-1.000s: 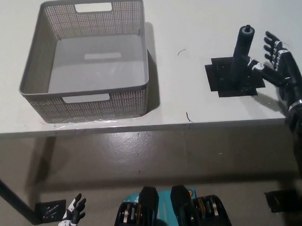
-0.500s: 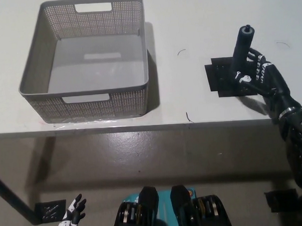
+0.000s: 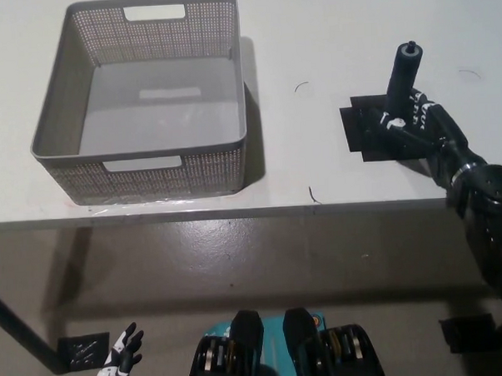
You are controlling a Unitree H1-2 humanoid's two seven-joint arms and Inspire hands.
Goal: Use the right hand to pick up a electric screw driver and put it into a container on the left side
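The dark electric screwdriver (image 3: 403, 71) stands upright on a black square mat (image 3: 367, 133) at the right of the white table. My black right hand (image 3: 413, 121) is against its lower body, fingers still open; only the top of the tool shows above the hand. The grey mesh container (image 3: 146, 163) sits at the table's left, nothing inside it. My white left hand (image 3: 117, 364) hangs low at the bottom left, below the table edge, fingers spread.
The table's front edge (image 3: 235, 212) runs across the middle of the view, with floor below. A black square marker (image 3: 81, 350) lies on the floor by the left hand, another (image 3: 470, 332) at the bottom right.
My right hand moved left from beside the screwdriver onto it with its fingers still open, against the tool's lower body. The screwdriver still stands on the mat. Left hand unchanged.
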